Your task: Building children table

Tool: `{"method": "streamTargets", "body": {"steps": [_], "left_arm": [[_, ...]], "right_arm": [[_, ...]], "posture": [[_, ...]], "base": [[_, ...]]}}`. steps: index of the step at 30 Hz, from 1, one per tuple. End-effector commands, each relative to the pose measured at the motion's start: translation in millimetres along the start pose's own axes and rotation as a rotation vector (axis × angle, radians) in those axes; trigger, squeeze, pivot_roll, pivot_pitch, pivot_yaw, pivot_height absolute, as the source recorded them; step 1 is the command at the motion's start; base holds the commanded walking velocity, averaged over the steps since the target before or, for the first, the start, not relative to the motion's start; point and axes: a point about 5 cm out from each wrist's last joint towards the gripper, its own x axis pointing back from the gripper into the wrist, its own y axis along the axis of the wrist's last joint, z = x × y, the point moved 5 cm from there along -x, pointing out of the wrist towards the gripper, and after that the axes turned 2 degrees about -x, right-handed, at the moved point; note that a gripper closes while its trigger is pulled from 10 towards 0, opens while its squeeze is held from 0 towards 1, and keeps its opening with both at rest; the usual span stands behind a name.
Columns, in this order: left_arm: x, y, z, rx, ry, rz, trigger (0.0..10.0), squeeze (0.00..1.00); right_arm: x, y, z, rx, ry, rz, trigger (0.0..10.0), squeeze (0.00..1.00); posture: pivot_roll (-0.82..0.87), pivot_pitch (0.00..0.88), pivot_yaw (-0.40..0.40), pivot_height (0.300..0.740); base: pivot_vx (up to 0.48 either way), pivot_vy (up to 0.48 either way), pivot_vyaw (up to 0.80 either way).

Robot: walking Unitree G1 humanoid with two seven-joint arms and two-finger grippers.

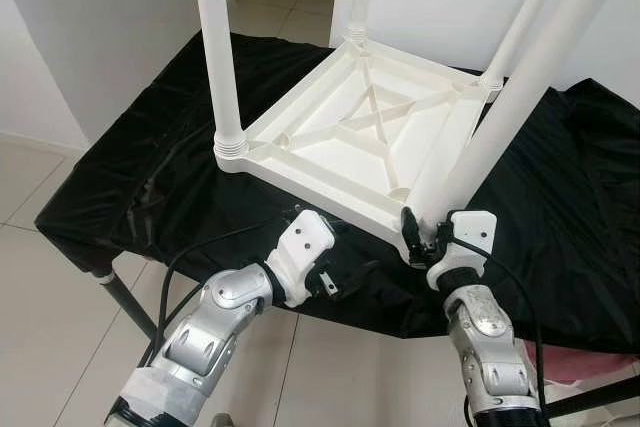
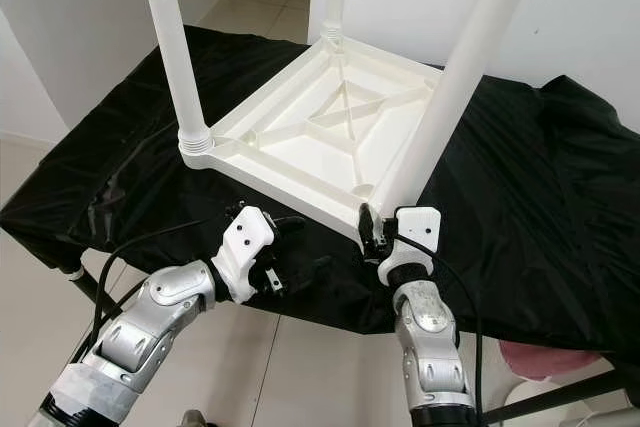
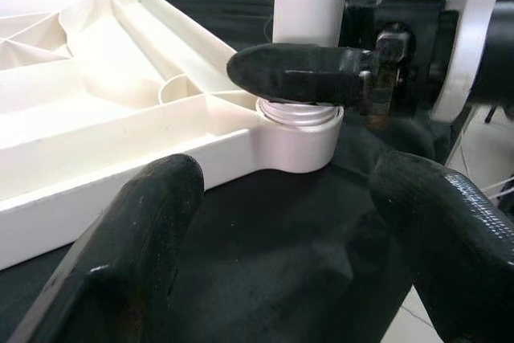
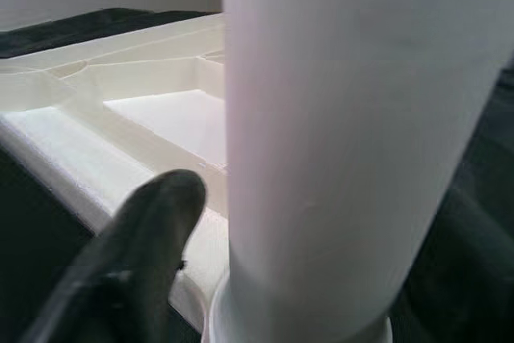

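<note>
- The right gripper [image 1: 412, 237] has its jaws open around the near-right leg [image 1: 520, 97], just above its socket at the corner.
- The left gripper [image 1: 335, 282] rests with jaws apart at 9 o'clock of that corner.
- One upturned tabletop [image 1: 350, 137] lies on the black-draped worktop [image 1: 140, 177]; four legs stand upright in it.

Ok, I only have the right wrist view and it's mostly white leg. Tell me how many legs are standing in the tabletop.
Observer: Four legs, one at each corner of the upturned white tabletop. The right gripper is open around the near leg at its base.
Operator: Report the left gripper.
Observer: The left gripper is open and empty, over the black cloth, pointing at that same corner.
Operator: Describe the joint.
Observer: A ribbed collar shows just above the corner socket.
</note>
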Motion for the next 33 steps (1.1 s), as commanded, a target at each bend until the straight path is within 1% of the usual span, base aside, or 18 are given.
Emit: {"method": "streamTargets", "body": {"steps": [1, 3, 4, 5, 9, 13, 14, 16, 20, 23, 24, 26, 27, 28, 29, 30, 31, 33], "left_arm": [[0.9, -1.8, -3.4, 0.003, -0.027, 0.009, 10.0, 0.0], [0.8, -1.7, -3.3, 0.004, -0.028, 0.008, 10.0, 0.0], [0.7, -1.6, -3.2, 0.004, -0.029, 0.008, 10.0, 0.0], [0.7, -1.6, -3.2, 0.004, -0.029, 0.008, 10.0, 0.0], [0.1, -1.5, -2.5, 0.004, -0.031, 0.008, 10.0, 0.0], [-0.8, -1.0, -2.5, 0.004, -0.037, 0.006, 10.0, 0.0], [-0.8, -1.0, -2.5, 0.004, -0.037, 0.006, 10.0, 0.0], [-1.6, -0.9, -2.5, 0.002, -0.039, 0.006, 10.0, 0.0], [-3.6, 1.1, -1.9, -0.011, -0.041, 0.006, 10.0, 0.0], [-2.8, 0.3, -0.3, -0.018, -0.035, 0.012, 10.0, 0.0], [-2.3, -0.3, -2.0, -0.017, -0.037, 0.013, 10.0, 0.0], [-2.0, -0.7, -3.3, -0.016, -0.039, 0.013, 10.0, 0.0], [-2.2, -0.8, -4.2, -0.015, -0.04, 0.013, 10.0, 0.0], [-2.4, -0.8, -4.6, -0.014, -0.04, 0.012, 10.0, 0.0], [-2.8, -0.5, -4.4, -0.013, -0.038, 0.012, 10.0, 0.0], [-2.8, -0.5, -4.4, -0.013, -0.038, 0.012, 10.0, 0.0], [-3.3, -0.1, -4.3, -0.012, -0.038, 0.01, 10.0, 0.0], [-3.7, 0.1, -4.1, -0.012, -0.038, 0.01, 10.0, 0.0]], "right_arm": [[1.3, -3.4, -4.0, -0.012, 0.039, 0.009, 10.0, 1.0], [0.3, -4.5, -6.1, -0.008, 0.092, 0.015, 10.0, 0.99], [-0.4, -4.8, -7.6, -0.002, 0.126, 0.017, 10.0, 0.0], [-0.4, -4.8, -7.6, -0.002, 0.126, 0.017, 10.0, 0.0], [-1.2, -5.5, -5.3, -0.009, 0.226, 0.024, 10.0, 0.0], [-7.6, -6.5, 5.8, 0.003, 0.366, 0.041, 10.0, 0.0], [-7.6, -6.5, 5.8, 0.003, 0.366, 0.041, 10.0, 0.0], [-14.6, -7.5, 13.4, 0.012, 0.441, 0.059, 10.0, 0.0], [-27.0, -9.0, 14.7, 0.032, 0.48, 0.068, 10.0, 0.0], [-29.5, -10.7, 14.2, 0.041, 0.493, 0.074, 10.0, 0.0], [-29.7, -11.8, 13.4, 0.039, 0.492, 0.078, 8.7, 0.0], [-29.8, -12.6, 12.7, 0.036, 0.491, 0.08, 8.7, 0.0], [-29.4, -14.0, 12.5, 0.035, 0.496, 0.084, 7.0, 0.0], [-29.2, -14.9, 12.3, 0.035, 0.5, 0.086, 7.0, 0.0], [-29.2, -15.8, 11.9, 0.04, 0.505, 0.087, 3.1, 0.0], [-29.2, -15.8, 11.9, 0.04, 0.505, 0.087, 3.1, 0.0], [-29.1, -16.5, 11.7, 0.039, 0.507, 0.088, 0.0, 0.0], [-29.0, -16.7, 11.6, 0.037, 0.508, 0.088, 0.0, 0.0]], "posture": [[0.03, 0.072, -0.048, 0.74], [0.03, 0.075, -0.044, 0.74], [0.03, 0.075, -0.043, 0.74], [0.03, 0.075, -0.043, 0.74], [0.02, 0.077, -0.036, 0.74], [0.01, 0.077, -0.031, 0.74], [0.01, 0.077, -0.031, 0.74], [0.01, 0.076, -0.028, 0.74], [0.02, 0.078, -0.036, 0.74], [0.02, 0.083, -0.035, 0.74], [0.02, 0.085, -0.037, 0.74], [0.02, 0.085, -0.037, 0.74], [0.02, 0.086, -0.039, 0.74], [0.02, 0.086, -0.039, 0.74], [0.02, 0.088, -0.04, 0.74], [0.02, 0.088, -0.04, 0.74], [0.02, 0.089, -0.041, 0.74], [0.02, 0.089, -0.041, 0.74]], "base": [[0.0, 0.0, 0.0], [0.0, 0.0, 0.0], [0.0, 0.0, 0.0], [0.0, 0.0, 0.0], [0.0, 0.0, 0.0], [0.0, 0.0, 0.0], [0.0, 0.0, 0.0], [0.0, 0.0, 0.0], [0.0, 0.0, 0.0], [0.0, 0.0, 0.0], [0.0, 0.0, 0.0], [0.0, 0.0, 0.0], [0.0, 0.0, 0.0], [0.0, 0.0, 0.0], [0.0, 0.0, 0.0], [0.0, 0.0, 0.0], [0.0, 0.0, 0.0], [0.0, 0.0, 0.0]]}}
